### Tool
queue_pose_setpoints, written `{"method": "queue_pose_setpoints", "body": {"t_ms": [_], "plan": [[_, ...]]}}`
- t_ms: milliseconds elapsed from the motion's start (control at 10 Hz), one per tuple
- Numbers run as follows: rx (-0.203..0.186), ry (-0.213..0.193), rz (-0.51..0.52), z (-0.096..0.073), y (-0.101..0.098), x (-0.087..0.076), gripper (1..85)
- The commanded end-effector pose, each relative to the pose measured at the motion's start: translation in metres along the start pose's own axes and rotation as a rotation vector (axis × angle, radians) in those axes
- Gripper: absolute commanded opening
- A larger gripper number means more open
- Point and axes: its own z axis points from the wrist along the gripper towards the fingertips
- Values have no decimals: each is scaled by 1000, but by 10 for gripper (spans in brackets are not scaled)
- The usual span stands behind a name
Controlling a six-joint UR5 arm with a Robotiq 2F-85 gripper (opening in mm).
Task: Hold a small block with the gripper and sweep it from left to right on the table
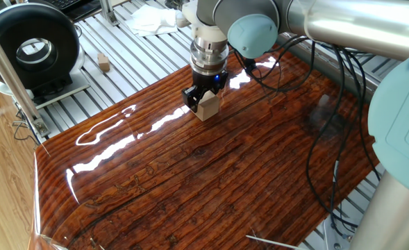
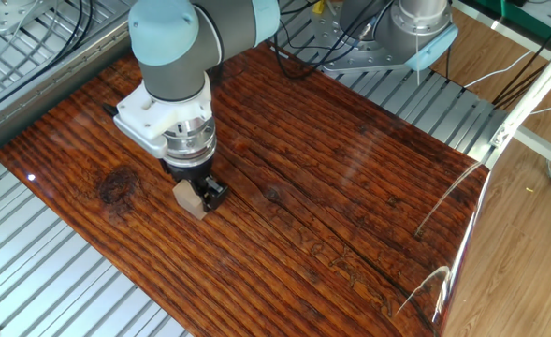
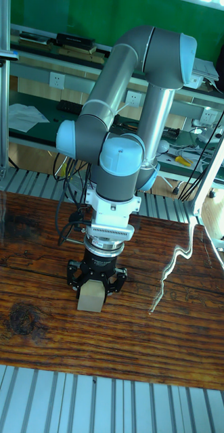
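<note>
The small block (image 1: 207,107) is a pale beige wooden cube resting low on the glossy reddish-brown table (image 1: 211,180). My black gripper (image 1: 204,103) stands upright over it, shut on the block, with a finger on either side. In the other fixed view the small block (image 2: 190,197) sits under the gripper (image 2: 195,194) near the left part of the table (image 2: 331,206). From the tall fixed view the small block (image 3: 92,295) shows between the prongs of the gripper (image 3: 94,287), touching or just above the table (image 3: 159,331).
A tinier brownish block (image 1: 104,63) lies on the ribbed aluminium slats beyond the board. A black round device (image 1: 30,43) stands at the back left. Black cables (image 1: 329,132) hang over the board's right side. A metal post (image 2: 528,94) rises past the far edge.
</note>
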Motion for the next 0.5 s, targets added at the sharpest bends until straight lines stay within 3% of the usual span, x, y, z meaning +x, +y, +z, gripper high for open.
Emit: {"method": "queue_pose_setpoints", "body": {"t_ms": [0, 400], "plan": [[-10, -1, 11, -1, 3, -1, 10], [-10, 1, 14, -1, 4, -1, 10]]}}
